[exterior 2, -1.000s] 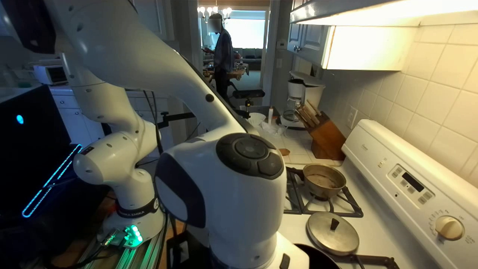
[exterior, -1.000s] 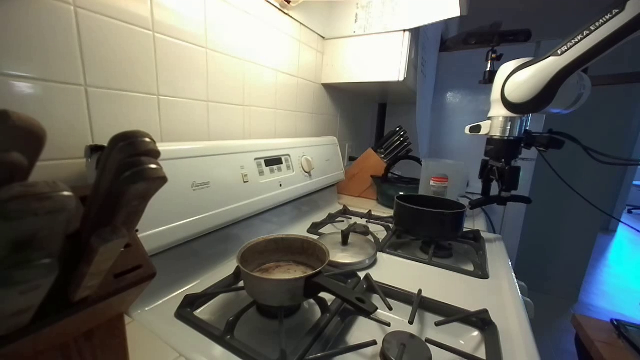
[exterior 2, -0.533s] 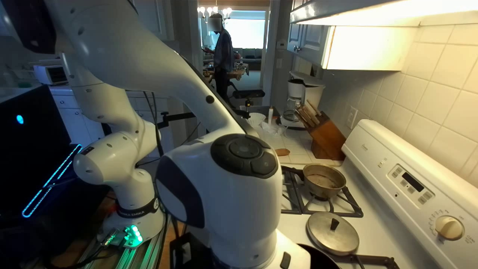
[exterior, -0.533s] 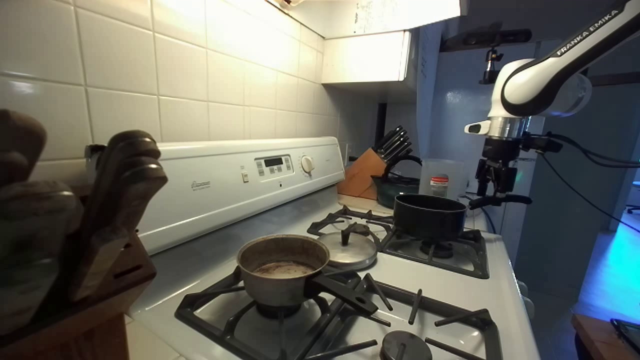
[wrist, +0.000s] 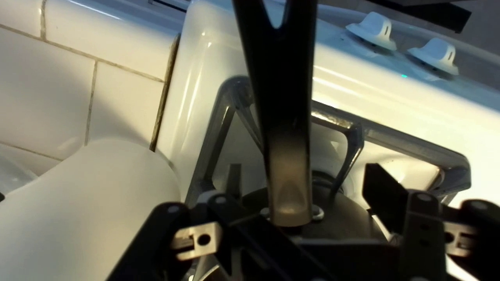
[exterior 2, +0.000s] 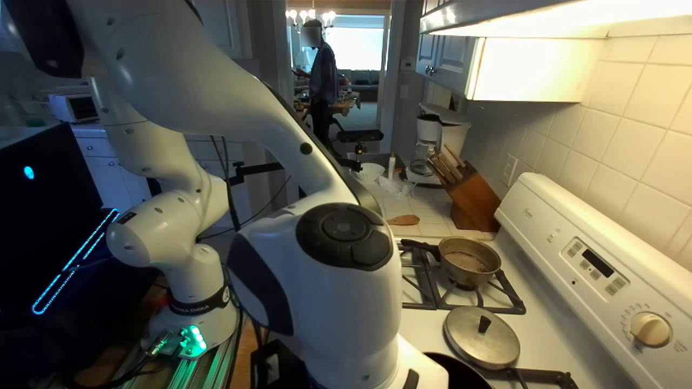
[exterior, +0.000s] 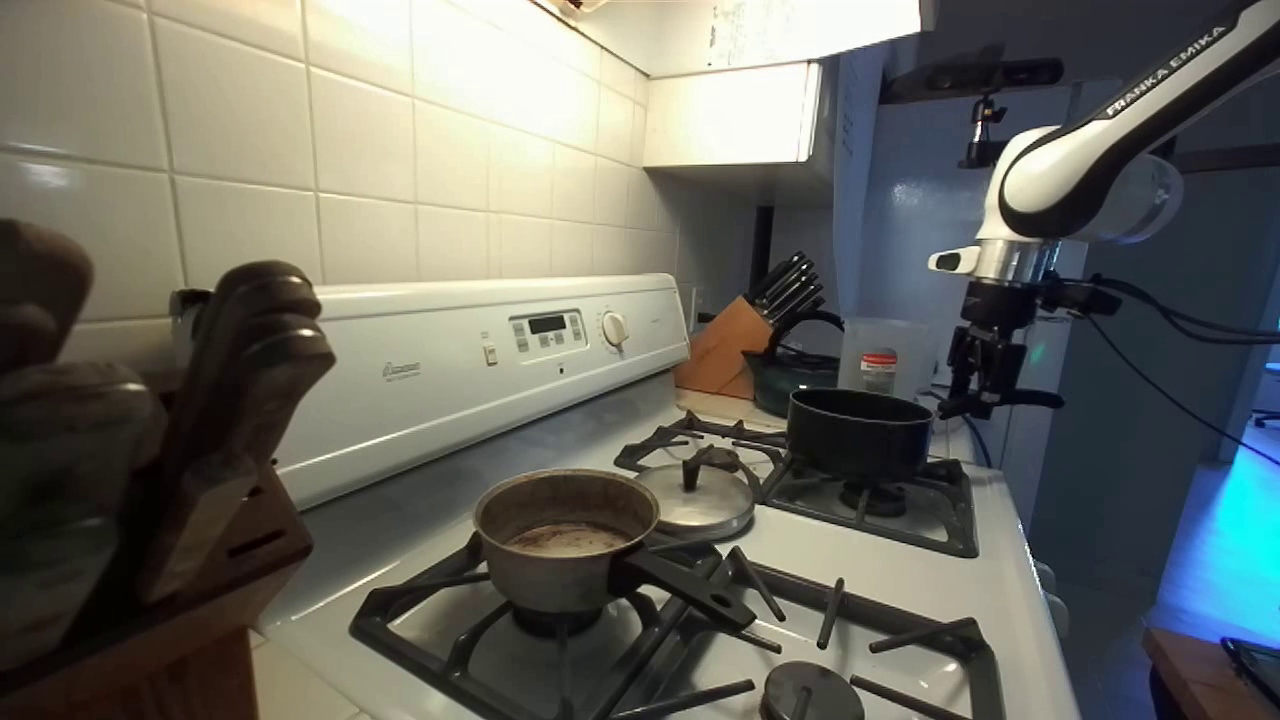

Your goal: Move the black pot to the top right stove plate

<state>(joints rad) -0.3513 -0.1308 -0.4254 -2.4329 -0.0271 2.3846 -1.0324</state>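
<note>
The black pot [exterior: 860, 440] stands upright on the front burner at the far end in an exterior view; only part of its dark rim [exterior 2: 459, 373] shows in an exterior view, behind the arm. Its black handle [wrist: 290, 156] points toward the stove's front. My gripper [exterior: 975, 395] is low over the handle. In the wrist view, my gripper [wrist: 302, 175] is open, with one finger on each side of the handle and gaps between; the pot's wall [wrist: 340, 212] lies just beyond. The top right stove plate [exterior: 665, 440] is the back burner beside the pot, partly behind a lid.
A steel lid [exterior: 695, 505] lies at that back burner's edge. A silvery-brown saucepan [exterior: 560, 560] sits on another back burner. A knife block [exterior: 725, 345], a green pot [exterior: 790, 380] and a whitish plastic container [exterior: 885, 350] stand beyond the stove.
My gripper has come down and shifted slightly left in an exterior view, closer around the pot's handle. The pot, lid and saucepan have not moved.
</note>
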